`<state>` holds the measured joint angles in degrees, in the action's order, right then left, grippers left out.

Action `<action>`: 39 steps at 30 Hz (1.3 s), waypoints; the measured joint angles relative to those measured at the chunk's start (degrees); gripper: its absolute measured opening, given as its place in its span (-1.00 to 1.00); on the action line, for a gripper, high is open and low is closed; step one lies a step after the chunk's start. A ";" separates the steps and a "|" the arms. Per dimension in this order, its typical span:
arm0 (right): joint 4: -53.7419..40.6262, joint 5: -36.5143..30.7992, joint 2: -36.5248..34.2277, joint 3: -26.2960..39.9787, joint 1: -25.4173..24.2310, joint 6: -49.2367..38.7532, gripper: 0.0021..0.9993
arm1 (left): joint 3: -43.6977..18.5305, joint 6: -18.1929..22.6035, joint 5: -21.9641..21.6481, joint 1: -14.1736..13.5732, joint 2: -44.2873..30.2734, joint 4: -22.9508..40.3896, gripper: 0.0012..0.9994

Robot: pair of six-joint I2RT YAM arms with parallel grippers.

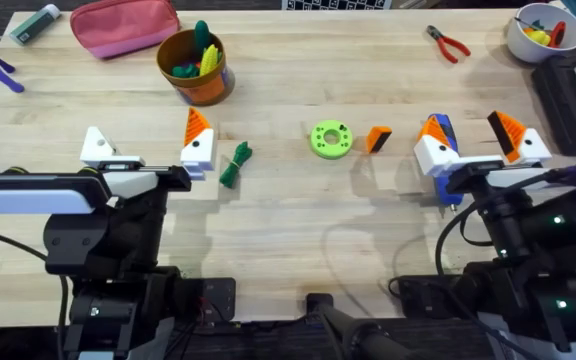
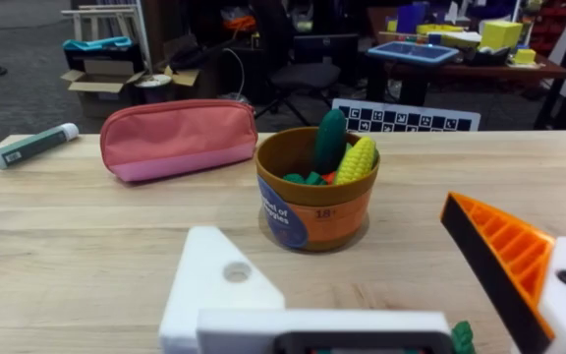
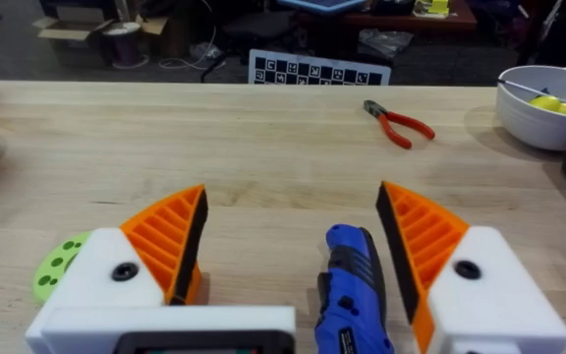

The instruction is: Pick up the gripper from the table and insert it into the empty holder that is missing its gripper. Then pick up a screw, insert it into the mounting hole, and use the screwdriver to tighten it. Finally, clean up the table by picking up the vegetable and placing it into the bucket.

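The loose orange gripper (image 1: 379, 139) lies on the table between the lime-green disc (image 1: 331, 138) and my right arm. My left gripper (image 1: 148, 148) is open; its outer finger is the bare white holder (image 1: 98, 148) (image 2: 219, 280), while its inner finger (image 2: 504, 261) carries an orange pad. The dark-green vegetable (image 1: 235, 163) lies just right of that padded finger. My right gripper (image 1: 476, 142) (image 3: 288, 236) stands open over the blue screwdriver (image 1: 443, 160) (image 3: 352, 290), which lies on the table between its two orange pads. The orange-brown bucket (image 1: 195, 67) (image 2: 312, 197) holds toy vegetables.
A pink pouch (image 1: 125, 25) (image 2: 177, 138) lies behind the bucket at the back left. Red-handled pliers (image 1: 449, 44) (image 3: 401, 125) and a white bowl (image 1: 541, 45) (image 3: 543, 108) sit at the back right. A marker (image 1: 35, 24) is in the far left corner.
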<state>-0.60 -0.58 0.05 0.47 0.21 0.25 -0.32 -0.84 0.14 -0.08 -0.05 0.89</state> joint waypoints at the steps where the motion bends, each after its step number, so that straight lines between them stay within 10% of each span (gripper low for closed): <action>1: 0.00 0.00 0.00 0.00 0.00 0.00 0.98 | 0.00 0.00 0.00 0.00 0.00 0.00 0.97; 18: 5.75 0.09 -0.02 0.75 0.00 0.15 0.98 | -2.31 -0.04 0.00 0.00 0.00 -1.87 0.97; 29: -3.86 0.28 -3.70 19.56 0.00 0.15 0.99 | -30.66 1.97 -0.11 -0.04 -18.23 16.95 0.97; 39: -36.23 0.26 -26.04 46.12 0.00 0.15 0.98 | -54.24 2.62 -0.17 -0.04 -43.91 39.70 0.97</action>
<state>-36.83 -0.31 -25.98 46.59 0.21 0.40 -54.56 1.78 -0.03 -0.12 -43.97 40.59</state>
